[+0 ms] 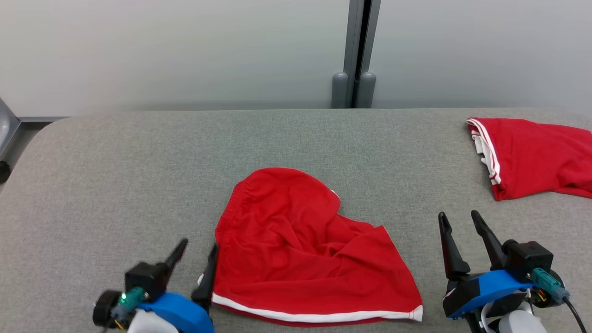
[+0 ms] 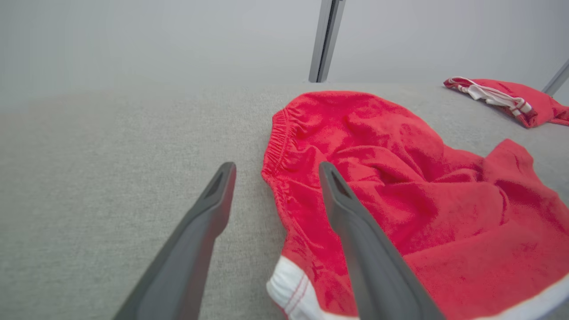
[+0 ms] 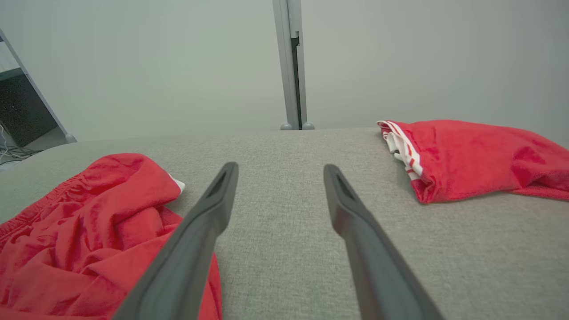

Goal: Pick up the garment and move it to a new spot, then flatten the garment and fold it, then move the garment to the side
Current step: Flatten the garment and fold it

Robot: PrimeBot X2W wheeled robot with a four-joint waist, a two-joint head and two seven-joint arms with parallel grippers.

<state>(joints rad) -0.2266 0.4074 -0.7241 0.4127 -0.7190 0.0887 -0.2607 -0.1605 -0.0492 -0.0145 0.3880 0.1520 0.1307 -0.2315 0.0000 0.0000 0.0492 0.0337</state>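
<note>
**Q:** Where's the garment sitting, and what are the end effectors doing?

**A:** On my feed the red garment (image 1: 300, 240) lies crumpled on the grey desk (image 1: 115, 185), centre, close to the near edge. My left end effector (image 1: 200, 245) is spread with nothing in it, one finger right at the cloth's left edge. I can't tell if it touches. The right end effector (image 1: 459, 215) is spread too, over bare desk just off the cloth's right side.

**Q:** Any markings?

**A:** I can make out a white band (image 2: 289, 289) with thin red stripes at the hem. A second red piece (image 1: 532, 157) sits far right.
</note>
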